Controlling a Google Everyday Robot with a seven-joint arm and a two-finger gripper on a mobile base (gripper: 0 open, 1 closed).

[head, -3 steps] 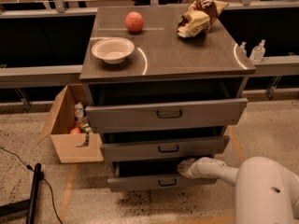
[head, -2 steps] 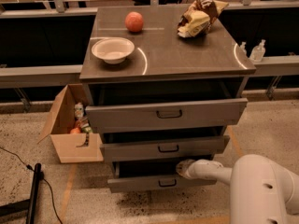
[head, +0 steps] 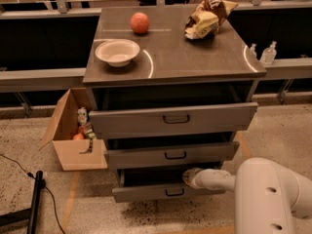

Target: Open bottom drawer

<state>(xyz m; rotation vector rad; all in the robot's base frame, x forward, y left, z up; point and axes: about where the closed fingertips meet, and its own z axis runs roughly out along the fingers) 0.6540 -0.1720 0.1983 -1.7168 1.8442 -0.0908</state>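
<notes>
The gripper (head: 191,177), whether clamped or not I cannot tell, sits at the top edge of the partly open bottom drawer (head: 146,193), best drawn straight nearward and level, clear of the middle drawer (head: 141,156) above

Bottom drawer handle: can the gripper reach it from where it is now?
Probably yes. The gripper sits at the top edge of the bottom drawer, just above and right of its handle, with nothing between them. The middle drawer juts out close overhead, so room is tight.
</notes>
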